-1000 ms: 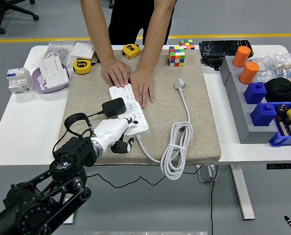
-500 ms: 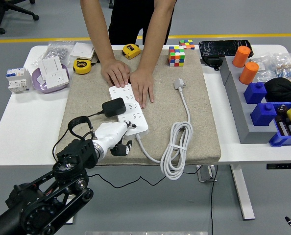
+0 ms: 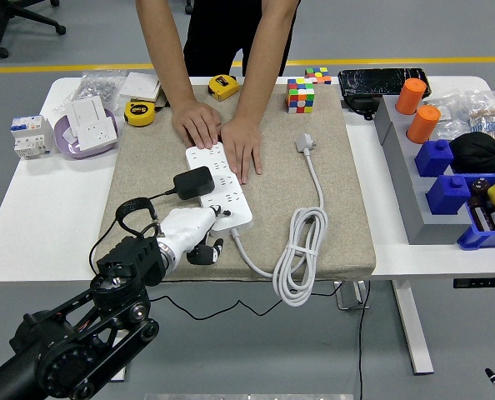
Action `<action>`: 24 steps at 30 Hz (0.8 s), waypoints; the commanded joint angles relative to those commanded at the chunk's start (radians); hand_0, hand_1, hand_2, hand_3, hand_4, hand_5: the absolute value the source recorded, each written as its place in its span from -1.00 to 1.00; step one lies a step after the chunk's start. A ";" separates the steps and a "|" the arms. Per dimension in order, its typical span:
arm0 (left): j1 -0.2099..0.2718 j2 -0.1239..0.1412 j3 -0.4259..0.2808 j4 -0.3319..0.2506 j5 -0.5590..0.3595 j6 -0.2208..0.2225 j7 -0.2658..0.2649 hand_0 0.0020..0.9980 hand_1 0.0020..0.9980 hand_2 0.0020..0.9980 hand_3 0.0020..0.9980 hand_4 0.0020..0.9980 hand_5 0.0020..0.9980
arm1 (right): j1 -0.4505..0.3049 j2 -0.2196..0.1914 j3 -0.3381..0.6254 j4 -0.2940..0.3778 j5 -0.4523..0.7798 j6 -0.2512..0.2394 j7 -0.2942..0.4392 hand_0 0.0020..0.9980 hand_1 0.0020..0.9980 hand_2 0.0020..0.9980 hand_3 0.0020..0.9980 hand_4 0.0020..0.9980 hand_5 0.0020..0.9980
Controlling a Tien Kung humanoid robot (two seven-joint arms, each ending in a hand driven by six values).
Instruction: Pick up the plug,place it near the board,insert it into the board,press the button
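A white power strip lies at a slant on a beige mat that covers the middle of the white table. A black plug sits seated in the strip's left side, its black cord looping off toward the mat's near left corner. The robot's left hand, white with dark fingertips, rests at the strip's near end; a finger reaches onto the strip's top, and the hand pinches nothing. A person at the far side presses both hands flat on the strip's far end, holding it down. The strip's own white cable lies coiled near the mat's near edge, its white plug head toward the far right of the mat. A colour cube stands at the mat's far edge, and two yellow tape measures lie near the far left corner. The right arm is out of frame.
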 joint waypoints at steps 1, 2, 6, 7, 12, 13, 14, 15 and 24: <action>-0.001 0.000 0.000 0.005 0.001 0.004 -0.002 -0.71 -0.88 -0.69 0.73 -0.13 -0.67 | 0.000 0.000 0.000 0.000 0.000 0.000 0.000 0.78 0.75 0.66 0.70 1.00 1.00; -0.001 -0.001 0.000 0.009 0.002 0.007 -0.004 -0.71 -0.88 -0.69 0.73 -0.13 -0.67 | 0.000 0.000 0.000 0.000 0.000 0.000 0.000 0.78 0.75 0.66 0.70 1.00 1.00; 0.000 -0.002 -0.002 0.019 0.010 -0.003 0.000 -0.71 -0.88 -0.69 0.73 -0.13 -0.67 | 0.002 0.001 -0.002 0.000 0.003 0.000 0.001 0.78 0.75 0.66 0.70 1.00 1.00; -0.001 -0.001 0.000 0.019 0.009 -0.006 0.002 -0.71 -0.88 -0.69 0.72 -0.13 -0.67 | 0.002 0.001 -0.001 0.000 0.003 0.000 0.001 0.78 0.75 0.66 0.70 1.00 1.00; -0.001 0.002 0.000 0.008 0.016 -0.008 0.002 -0.71 -0.88 -0.69 0.72 -0.13 -0.67 | 0.001 0.001 0.005 0.000 -0.001 0.000 -0.001 0.78 0.75 0.66 0.70 1.00 1.00; -0.001 0.003 -0.002 0.002 0.019 -0.007 0.001 -0.71 -0.88 -0.69 0.68 -0.13 -0.67 | 0.001 0.002 0.006 0.000 -0.001 0.000 -0.001 0.78 0.75 0.66 0.70 1.00 1.00; 0.000 0.004 -0.007 -0.013 0.025 -0.004 0.000 -0.71 -0.88 -0.69 0.68 -0.13 -0.67 | 0.001 0.001 0.006 0.000 -0.001 0.000 -0.001 0.78 0.75 0.66 0.70 1.00 1.00; 0.000 0.005 -0.009 -0.022 0.027 -0.004 -0.001 -0.71 -0.88 -0.69 0.68 -0.13 -0.67 | 0.002 0.001 0.006 0.000 -0.001 0.000 -0.001 0.78 0.75 0.66 0.70 1.00 1.00; 0.078 0.002 -0.125 -0.201 -0.089 0.162 -0.211 -0.68 -0.85 -0.67 0.54 -0.13 -0.68 | 0.002 0.004 0.006 0.000 0.003 -0.001 -0.001 0.78 0.75 0.66 0.70 1.00 1.00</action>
